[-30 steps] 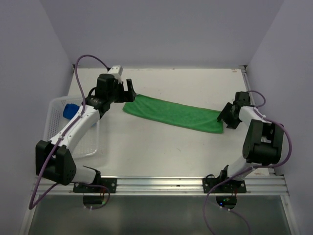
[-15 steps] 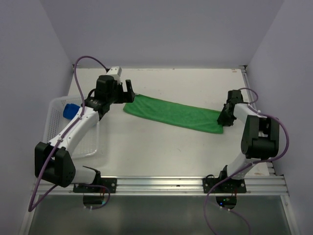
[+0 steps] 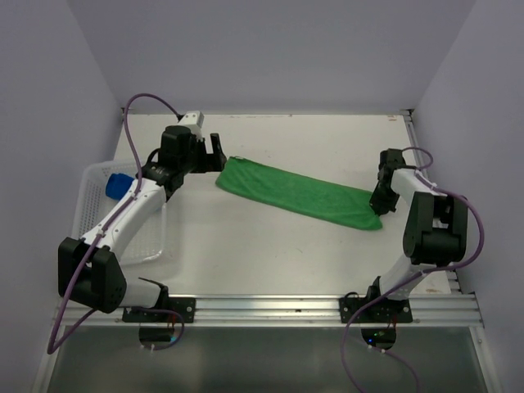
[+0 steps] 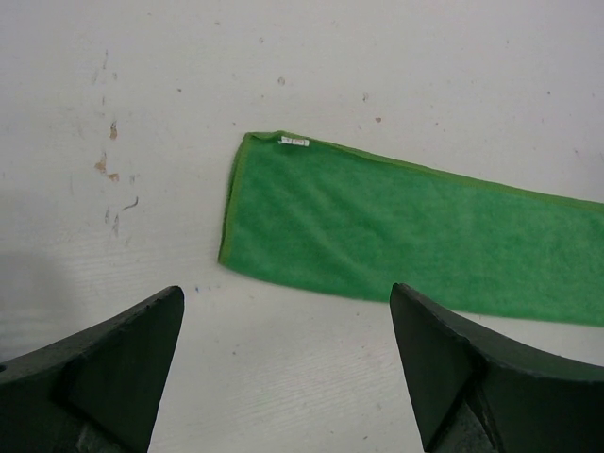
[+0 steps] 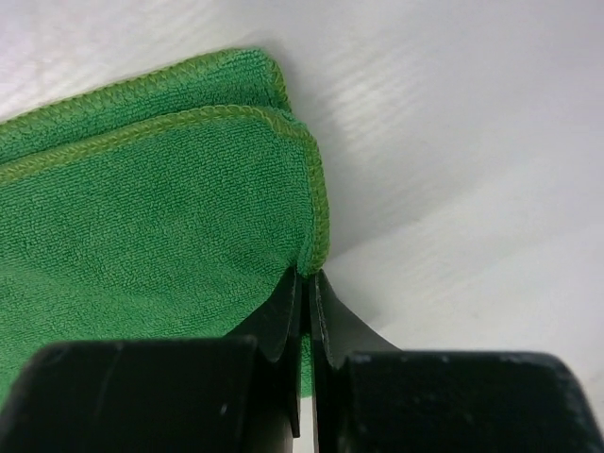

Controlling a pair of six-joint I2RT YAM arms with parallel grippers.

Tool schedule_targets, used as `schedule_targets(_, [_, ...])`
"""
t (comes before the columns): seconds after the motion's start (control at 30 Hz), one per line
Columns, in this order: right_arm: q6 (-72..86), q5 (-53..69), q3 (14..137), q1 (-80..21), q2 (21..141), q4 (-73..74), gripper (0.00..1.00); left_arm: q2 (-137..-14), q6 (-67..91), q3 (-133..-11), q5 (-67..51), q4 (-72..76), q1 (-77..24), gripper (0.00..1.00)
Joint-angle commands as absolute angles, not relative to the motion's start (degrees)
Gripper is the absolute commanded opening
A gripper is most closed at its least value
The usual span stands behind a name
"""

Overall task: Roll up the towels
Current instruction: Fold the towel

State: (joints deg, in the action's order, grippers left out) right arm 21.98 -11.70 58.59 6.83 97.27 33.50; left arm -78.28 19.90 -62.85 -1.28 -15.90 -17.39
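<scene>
The green towel [image 3: 299,193] lies flat on the table [image 3: 270,254], folded into a long narrow strip that runs slantwise from the back left towards the right side. I see no turn of a roll anywhere in it. At its right end the wrist view shows two layers, hems stacked. My right gripper [image 5: 304,283] is down at the table there, with its jaws pinched tight on the corner of that hem. My left gripper [image 3: 214,151] hangs just past the strip's other end with its jaws spread wide and nothing between them. From its own camera the towel's left end, with a small white label at the corner, lies untouched ahead of the fingers. The blue towel [image 3: 117,185] sits well apart, in the white basket [image 3: 82,214] at the left edge. Only a patch of it shows, so I cannot tell what shape it is in. By my reckoning we are at the very start. The green one is laid out and gripped at one end, ready for a first turn, but the rolling itself is not begun. The blue one is yet to come out of the basket, so nearly all the work is left.
</scene>
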Motion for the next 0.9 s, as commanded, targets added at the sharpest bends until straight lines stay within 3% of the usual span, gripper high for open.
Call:
schedule_targets(0.0, [20.7,-21.6,62.3,7.4,94.4,41.5,0.00,-77.6,19.5,-63.6,-2.0,-13.3,-17.5,0.94])
schedule_targets(0.3, [22.8,-31.0,68.9,7.4,85.5,50.1,0.00,-77.8,19.9,-63.4,-3.3,-12.9,-19.2,0.94])
schedule_targets(0.47, [22.9,-33.8,75.3,0.5,84.4,52.9,0.00,-77.7,20.4,-63.2,-4.6,-12.7,-20.1,0.94])
schedule_targets(0.67, [26.2,-32.1,91.2,-12.2,92.9,59.8,0.00,-77.7,21.4,-62.8,-6.6,-11.9,-20.6,0.94])
schedule_targets(0.87, [30.0,-33.4,111.3,-23.4,108.8,67.8,0.00,-77.1,22.1,-62.8,-8.1,-11.7,-20.7,0.94])
